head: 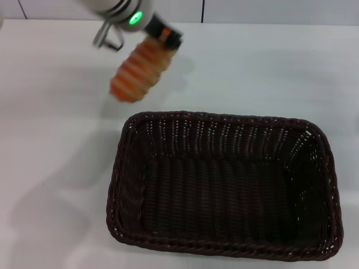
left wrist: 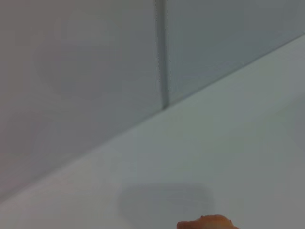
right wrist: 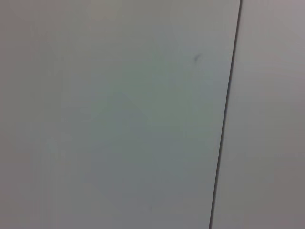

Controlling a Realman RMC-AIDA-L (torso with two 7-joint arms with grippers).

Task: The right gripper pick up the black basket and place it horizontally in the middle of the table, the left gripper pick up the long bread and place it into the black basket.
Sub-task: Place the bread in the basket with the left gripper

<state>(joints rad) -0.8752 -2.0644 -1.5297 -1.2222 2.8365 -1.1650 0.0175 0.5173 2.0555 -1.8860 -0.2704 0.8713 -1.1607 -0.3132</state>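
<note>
Left gripper (head: 166,35) closed on the bread (head: 139,70), raised near the table's (head: 50,112) far edge, beyond the basket (head: 224,185).

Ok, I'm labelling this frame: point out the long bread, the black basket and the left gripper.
long bread (head: 136,72), head view, striped middle.
black basket (head: 213,116), head view, far rim.
left gripper (head: 164,35), head view, at the bread's top end.

Beyond the dark brown-black woven basket (head: 224,188) with its braided rim, the bread (head: 137,72) shows orange and cream ridged stripes. The table (head: 50,140) under the basket is plain white.
</note>
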